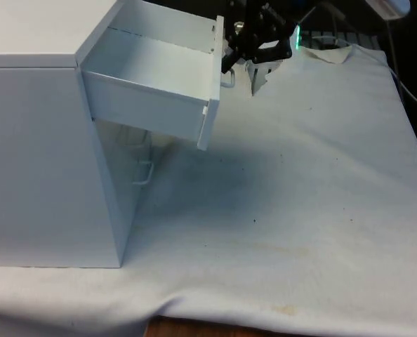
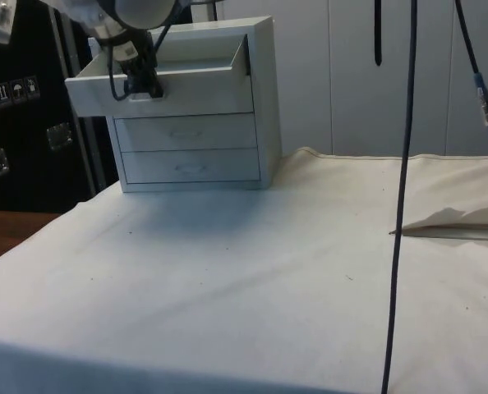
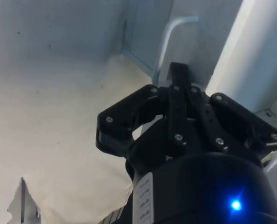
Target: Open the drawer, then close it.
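The drawer (image 1: 152,88) was the top one of a white chest of drawers (image 1: 33,161) and stood pulled well out of its opening, its inside bare. It hung out over the white cloth (image 1: 300,210) that covered the table, at the front view's left and towards the far end. Standing that far out, it suggested the opening half of the task was done or nearly so, with the closing not yet made.

The chest sat with its face turned away from the front camera, so the side view gave the better look: two lower drawers (image 2: 186,148) lay shut and flush beneath the open one.

The claw (image 2: 141,82) was at the drawer's front panel, right at the bent wire handle (image 3: 169,42). It was placed there, by the look of it, because the handle is the one part that lets the arm both draw the drawer out and push it back. In the wrist view the black fingers (image 3: 178,81) stood drawn close together at the handle's lower end, apparently pinched on it, though the contact itself was hidden behind them.
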Motion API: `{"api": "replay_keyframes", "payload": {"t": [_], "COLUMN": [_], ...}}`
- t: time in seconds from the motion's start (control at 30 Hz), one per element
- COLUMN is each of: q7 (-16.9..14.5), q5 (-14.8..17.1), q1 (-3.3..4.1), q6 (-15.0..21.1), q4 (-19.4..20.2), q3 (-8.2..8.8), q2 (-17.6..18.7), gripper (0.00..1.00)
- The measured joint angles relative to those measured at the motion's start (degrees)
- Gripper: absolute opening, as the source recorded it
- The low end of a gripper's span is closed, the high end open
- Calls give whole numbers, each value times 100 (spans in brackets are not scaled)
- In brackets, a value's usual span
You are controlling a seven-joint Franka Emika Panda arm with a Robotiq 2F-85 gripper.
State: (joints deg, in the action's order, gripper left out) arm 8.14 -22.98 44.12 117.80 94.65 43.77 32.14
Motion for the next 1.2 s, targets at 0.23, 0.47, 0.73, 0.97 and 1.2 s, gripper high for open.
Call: {"api": "replay_keyframes", "payload": {"t": [0.23,0.47,0.73,0.97,1.2], "q7": [-183,-355,-527,-670,-831], "q5": [0,0,23,86,178], "q1": [-6,-11,-57,-166,-286], "q6": [-201,-252,-258,-212,-109], "q4": [-155,-246,-275,-275,-275], "q3": [103,246,384,435,487], "q2": [-46,-52,-57,-57,-40], "gripper": [0,0,0,0,0]}}
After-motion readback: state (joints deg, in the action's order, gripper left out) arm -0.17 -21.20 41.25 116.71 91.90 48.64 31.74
